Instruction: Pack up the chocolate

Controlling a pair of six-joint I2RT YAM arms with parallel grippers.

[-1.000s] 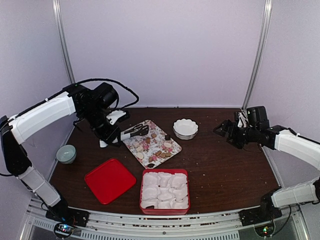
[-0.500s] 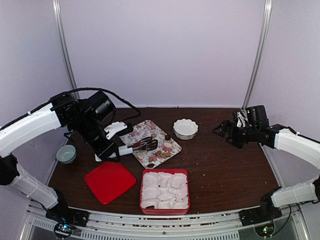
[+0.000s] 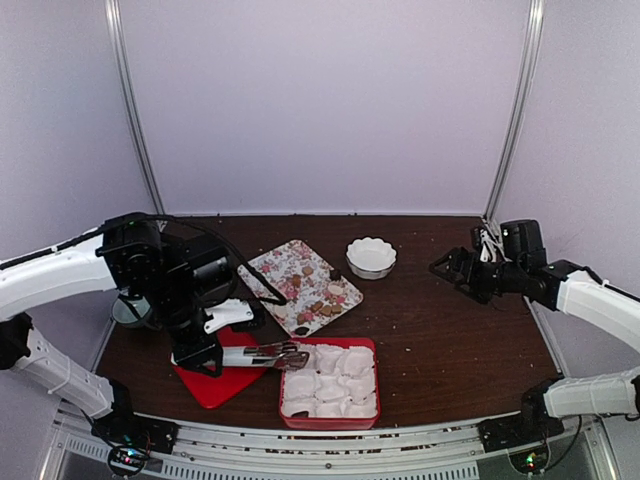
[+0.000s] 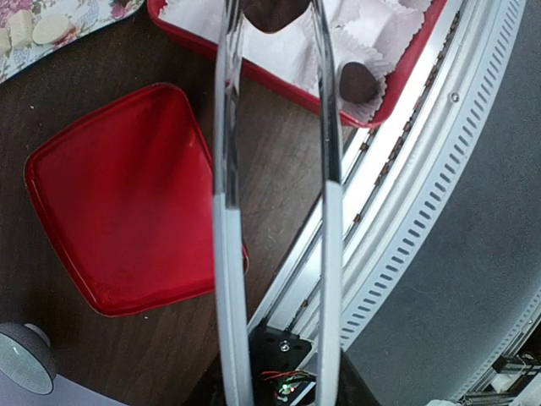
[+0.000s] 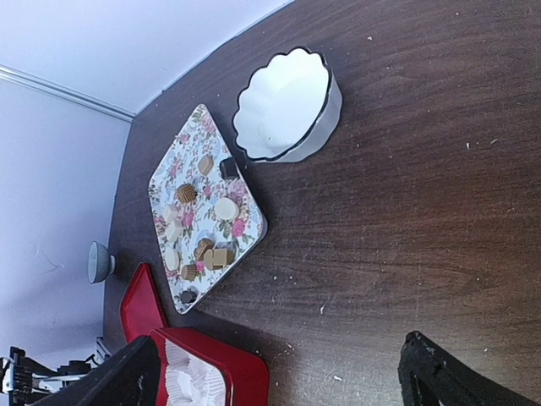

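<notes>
The left arm [image 3: 60, 275] is crouching low, left gripper [image 3: 212, 356] clamping tongs [image 3: 262, 353] that are pinching a dark chocolate [image 4: 272, 13] over the red box [image 3: 330, 423]; the right gripper [image 3: 446, 270] is hovering, jaws spread wide.

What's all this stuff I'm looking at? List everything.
table: one, dark brown, under everything
tray: one, floral, centre
box: one, red, near edge
paper cups: several, white, inside box
tongs: one, silver, over box
chocolate: many, brown, tan, pale, on tray; one dark piece in tongs, one boxed piece
scalloped bowl: one, white, right of tray
lid: one, red, left of box
small bowl: one, grey, far left
left arm: one, white-black, jaws gripping tongs
right arm: one, white-black, jaws open, empty
</notes>
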